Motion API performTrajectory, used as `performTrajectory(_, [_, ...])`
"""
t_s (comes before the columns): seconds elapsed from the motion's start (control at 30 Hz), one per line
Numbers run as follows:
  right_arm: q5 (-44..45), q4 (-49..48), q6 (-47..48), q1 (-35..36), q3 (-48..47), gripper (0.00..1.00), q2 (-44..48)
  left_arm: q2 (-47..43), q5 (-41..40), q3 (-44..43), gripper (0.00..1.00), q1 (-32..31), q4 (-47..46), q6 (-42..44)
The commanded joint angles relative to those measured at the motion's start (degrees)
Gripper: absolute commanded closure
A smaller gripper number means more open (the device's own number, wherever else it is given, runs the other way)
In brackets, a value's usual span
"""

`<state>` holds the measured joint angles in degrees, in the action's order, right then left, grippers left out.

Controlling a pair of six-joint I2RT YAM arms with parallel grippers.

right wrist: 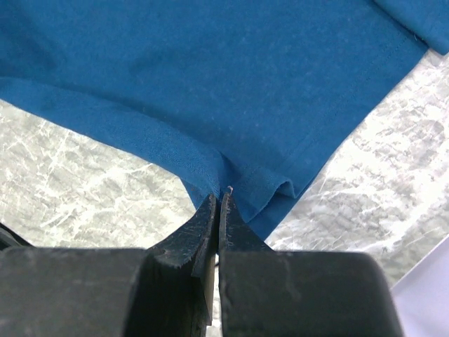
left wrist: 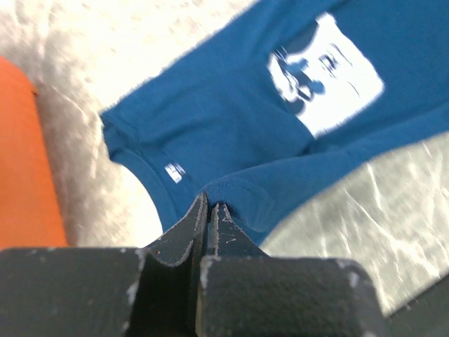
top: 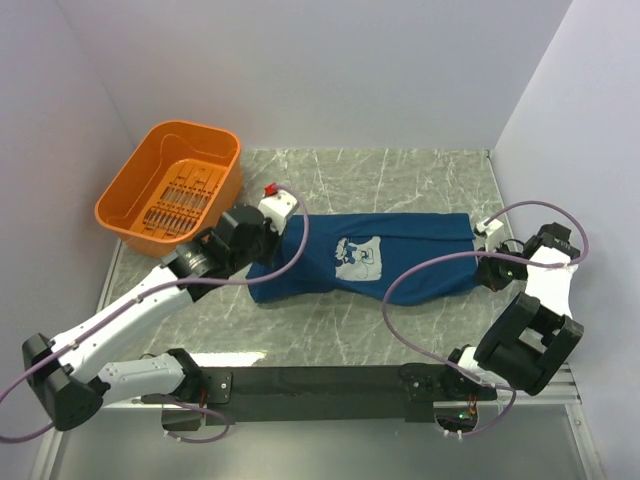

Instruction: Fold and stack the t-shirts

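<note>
Jaws on both arms are closed, each nipping cloth, with no gap between the fingers in either wrist view.

Left gripper (left wrist: 210,205): tips meet on a rolled fold of the t-shirt (top: 410,250) just beside the neck opening. The white neck label (left wrist: 175,172) sits close by, to the left of the tips.

Right gripper (right wrist: 221,197): tips meet on a small bunched fold at the stitched hem edge, near a corner of the cloth.

T-shirt: dark blue, on the table (top: 400,180) as a long band running left to right across the middle. The neck end is toward the left arm and the hem end toward the right arm, so the cloth spans from one grip to the other. The pale square print (top: 360,258) faces up, somewhat left of the band's centre. The near edge bulges toward the arm bases around the middle. Both pinched ends are lifted off the surface.

Orange basket (top: 215,150): far-left corner of the table, beyond the left gripper, set at an angle and apart from the shirt. Its side shows as an orange patch at the left edge of the left wrist view.

Purple cable (top: 385,292): a loop from the right arm crosses over the shirt's right half in the overhead view.

The left wrist view is blurred, so the print's figure is not readable there.
</note>
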<state>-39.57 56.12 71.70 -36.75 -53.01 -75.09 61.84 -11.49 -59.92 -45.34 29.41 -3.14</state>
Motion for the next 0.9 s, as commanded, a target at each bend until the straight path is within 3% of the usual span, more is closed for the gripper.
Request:
performTrajectory(0.0, [-2.35, -0.39, -1.29, -0.25, -2.80, 1.00, -0.85, 2.75, 2.16, -4.67, 1.00, 2.88, -5.23, 4.52])
performTrajectory(0.47, [-1.91, -2.78, -5.52, 0.28, -5.43, 1.00, -4.54, 11.45, 5.59, -13.02, 1.00, 6.41, -4.19, 12.36])
performTrajectory(0.87, [-2.00, 4.07, 1.93, -0.07, -6.05, 1.00, -0.85, 6.19, 7.61, -10.31, 0.99, 6.67, -0.41, 12.19])
